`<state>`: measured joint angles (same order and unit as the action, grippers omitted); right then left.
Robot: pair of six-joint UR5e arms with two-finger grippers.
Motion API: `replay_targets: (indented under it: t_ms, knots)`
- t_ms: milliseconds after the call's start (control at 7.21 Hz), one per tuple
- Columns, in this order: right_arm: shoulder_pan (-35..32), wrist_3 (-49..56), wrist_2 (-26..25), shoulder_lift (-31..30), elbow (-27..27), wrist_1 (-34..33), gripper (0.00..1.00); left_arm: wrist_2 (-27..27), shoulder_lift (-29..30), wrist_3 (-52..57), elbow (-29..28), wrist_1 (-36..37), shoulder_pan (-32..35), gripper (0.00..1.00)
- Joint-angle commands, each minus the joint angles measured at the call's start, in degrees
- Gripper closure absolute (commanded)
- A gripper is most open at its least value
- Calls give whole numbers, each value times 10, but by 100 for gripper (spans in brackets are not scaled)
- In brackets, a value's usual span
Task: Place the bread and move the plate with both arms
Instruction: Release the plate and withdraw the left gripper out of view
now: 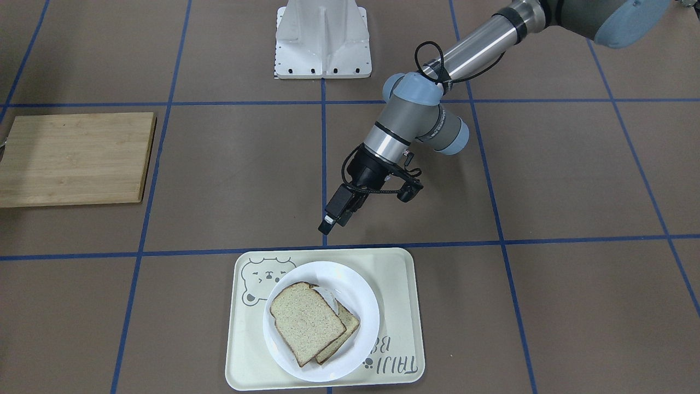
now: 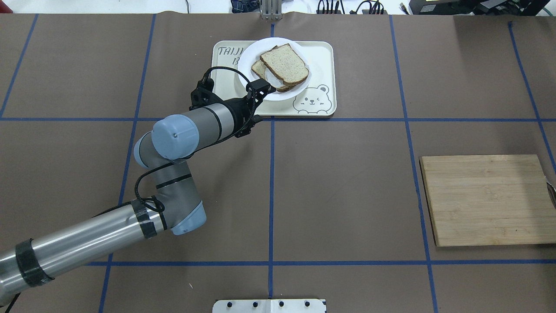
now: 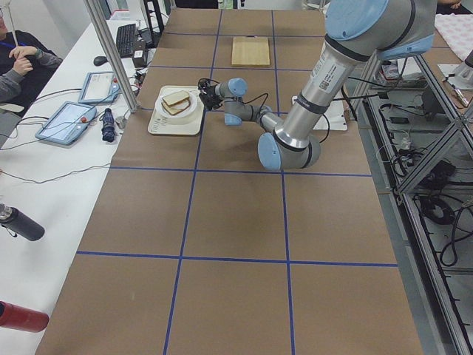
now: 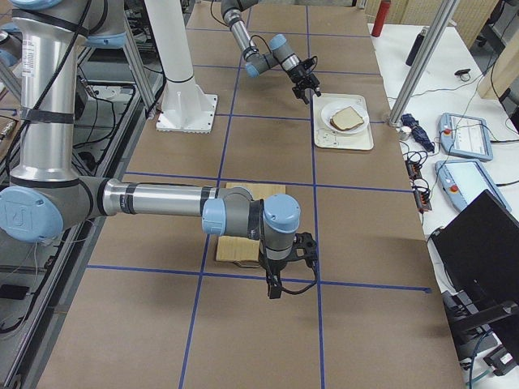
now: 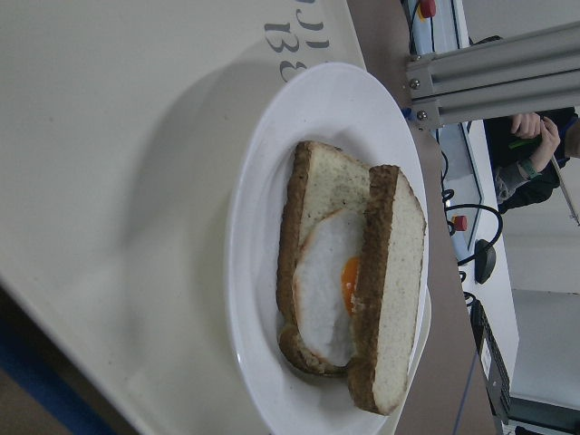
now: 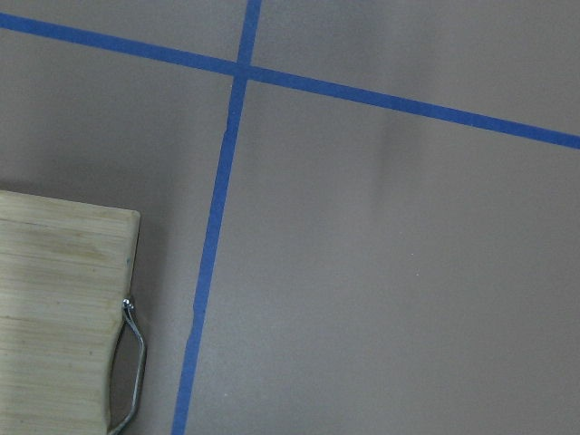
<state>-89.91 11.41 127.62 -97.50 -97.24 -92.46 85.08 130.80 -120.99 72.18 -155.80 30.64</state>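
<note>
Right up in the left wrist cam's face is the cream tray (image 5: 109, 136). The plate (image 5: 258, 227) sits on it with the sandwich stack.

Status check: the bread (image 5: 399, 290) is lying on top of the egg slice (image 5: 322, 290). It's shifted a little, so the egg and part of the lower slice peek out on one side. To me the "place bread" half looks done.

The left gripper (image 1: 331, 220) hangs near the robot-side edge of the tray, above the table (image 1: 574, 180), tilted down toward the plate. It's carrying nothing and touching nothing. The fingers are spread wide. They look narrow from the front cam, but that's just the angle.

The right gripper (image 4: 274, 290) is well apart from all that, over by the wooden cutting board (image 2: 486, 200). I only catch it in the side cam, but it's open too. Its wrist cam just shows the table, blue tape (image 6: 217, 227) and a corner of the board.

What's left, as I read it, is the whole plate move. The plate sits in the tray with neither arm on its rim. The right arm would need to cross most of the table before any two-handed lift can start. I'd call it roughly halfway.
</note>
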Motion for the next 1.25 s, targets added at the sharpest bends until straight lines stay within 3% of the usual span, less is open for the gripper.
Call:
replay_targets:
  t_ms: [0,277,555,694,832,1110]
  knots:
    - [0,1,0,-1,-1,0,0,122,-67,155,88,13,6,2]
    - [0,2,0,-1,0,0,0,238,-124,306,144,84,69,2]
    - [0,2,0,-4,-1,1,0,278,-225,536,242,218,113,2]
    - [0,2,-1,-3,-1,1,0,343,-260,660,282,299,173,2]
    - [0,1,-1,-3,0,1,0,369,-279,769,301,377,232,2]
    - [0,0,0,-3,0,0,0,369,-365,1034,293,413,310,2]
